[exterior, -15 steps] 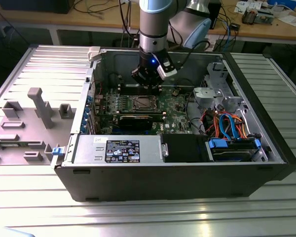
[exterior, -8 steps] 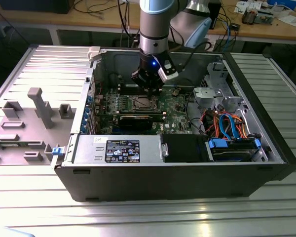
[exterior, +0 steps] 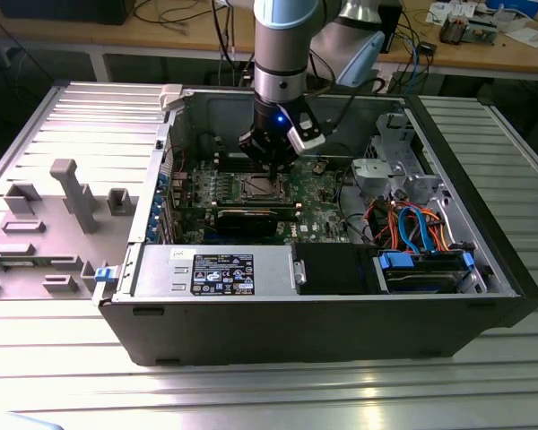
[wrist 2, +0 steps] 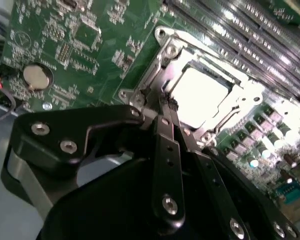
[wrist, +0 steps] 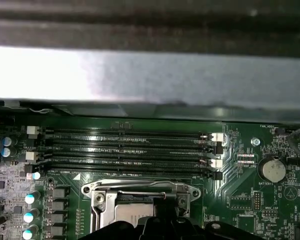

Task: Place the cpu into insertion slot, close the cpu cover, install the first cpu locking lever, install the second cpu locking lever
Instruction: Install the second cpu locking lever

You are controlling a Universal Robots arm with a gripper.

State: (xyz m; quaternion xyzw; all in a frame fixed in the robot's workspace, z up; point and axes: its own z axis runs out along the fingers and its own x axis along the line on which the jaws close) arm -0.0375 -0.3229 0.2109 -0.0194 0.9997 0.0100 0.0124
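the arm stands inside the open case [exterior: 143, 269], its gripper [wrist 2: 166, 106] down at the socket [exterior: 259, 186] near the middle of the green board [wrist 2: 90, 45]. in the second wrist view the fingers [wrist 2: 169, 145] come together to a narrow tip, nearly pinched, right at the edge of the socket frame; i cannot tell if something thin is caught between them. the cpu [wrist 2: 197, 95] already sits in the socket, its flat metal top glaring white under the light, and the cover [wrist 2: 165, 55] looks to be lying down around it, the window framing the chip, though the glare makes that hard to swear to. the first wrist view shows the same frame [wrist: 140, 190] just beside the long memory slots [wrist: 130, 150], with a coin cell [wrist: 272, 169] further off toward the board's edge. i judge the chip light, stiff and easily hurt underneath, so best held by its rim. the cover is thin sheet metal, springy, and wants pressing at its free edge. the levers, if that is what the tip is on, are thin sprung wire that could slip off a narrow pinch.
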